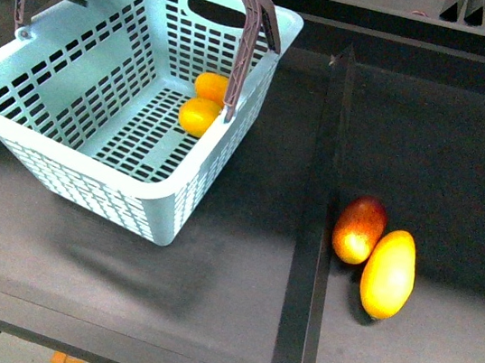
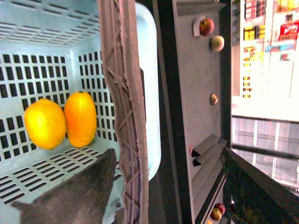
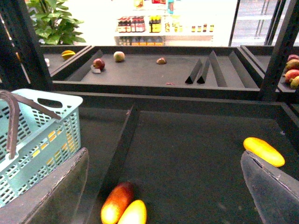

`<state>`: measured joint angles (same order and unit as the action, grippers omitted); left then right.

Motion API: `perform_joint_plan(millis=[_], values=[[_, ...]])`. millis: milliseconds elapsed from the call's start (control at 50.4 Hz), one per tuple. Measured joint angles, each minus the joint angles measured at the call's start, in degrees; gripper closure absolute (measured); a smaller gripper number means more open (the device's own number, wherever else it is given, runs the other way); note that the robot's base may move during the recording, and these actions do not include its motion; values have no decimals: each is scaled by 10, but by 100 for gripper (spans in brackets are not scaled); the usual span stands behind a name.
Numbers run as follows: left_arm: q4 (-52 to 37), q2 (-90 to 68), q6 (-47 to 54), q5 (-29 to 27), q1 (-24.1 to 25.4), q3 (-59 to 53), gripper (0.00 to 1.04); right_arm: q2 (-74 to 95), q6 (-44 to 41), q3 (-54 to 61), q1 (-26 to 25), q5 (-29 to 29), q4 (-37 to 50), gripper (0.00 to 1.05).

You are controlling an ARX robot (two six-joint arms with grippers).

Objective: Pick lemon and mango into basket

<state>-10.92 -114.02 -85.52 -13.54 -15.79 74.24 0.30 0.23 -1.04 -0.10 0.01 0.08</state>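
Note:
The light-teal basket (image 1: pixel 87 181) stands tilted at the left, its brown handles (image 1: pixel 245 45) raised. Two lemons (image 1: pixel 199 116) lie together against its right wall and show side by side in the left wrist view (image 2: pixel 45 123). My left gripper (image 2: pixel 168 186) is open, with one handle (image 2: pixel 124 93) running between its fingers (image 2: pixel 79 191). A red-and-yellow mango (image 1: pixel 359 229) and a yellow mango (image 1: pixel 388 274) lie touching, right of the divider. My right gripper (image 3: pixel 163 191) is open above the dark shelf, with both mangoes (image 3: pixel 117 203) near its left finger (image 3: pixel 51 191).
A raised black divider (image 1: pixel 317 202) separates the basket's bay from the mango bay. A long yellow fruit (image 3: pixel 264 150) lies by the right finger. The back shelf holds apples (image 3: pixel 98 63) and triangular dividers (image 3: pixel 201 70). The basket (image 3: pixel 37 130) stands left of the right gripper.

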Motion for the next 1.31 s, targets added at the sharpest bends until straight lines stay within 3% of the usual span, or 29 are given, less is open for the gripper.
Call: perform_joint_plan(millis=[119,198,278,317,357,396,456,555,654,991,1051,1130,1308], values=[[94,103,-5,-71,-16,-71,6,0,0,0,0,0,0,9],[157,139,-3,-98,-40,-69,7,0,0,0,0,0,0,9],[154,149,21,-97,-52,-72,9,0,0,0,0,0,0,9],[-49,160,179,-54,-44,-145,19,0,0,0,0,0,0,9],[-175,172,296,-39,-34,-209,27,0,0,0,0,0,0,9],[-309,203,491,-27,-16,-294,38,0,0,0,0,0,0,9],[-403,254,674,-11,8,-372,53,0,0,0,0,0,0,9],[-436,322,801,16,37,-464,77,0,0,0,0,0,0,9],[-442,375,835,43,58,-537,102,0,0,0,0,0,0,9],[-393,559,847,92,111,-669,102,0,0,0,0,0,0,9],[-383,581,848,129,139,-683,102,0,0,0,0,0,0,9],[-403,589,848,130,155,-705,102,0,0,0,0,0,0,9],[-344,664,849,135,156,-725,102,0,0,0,0,0,0,9]])
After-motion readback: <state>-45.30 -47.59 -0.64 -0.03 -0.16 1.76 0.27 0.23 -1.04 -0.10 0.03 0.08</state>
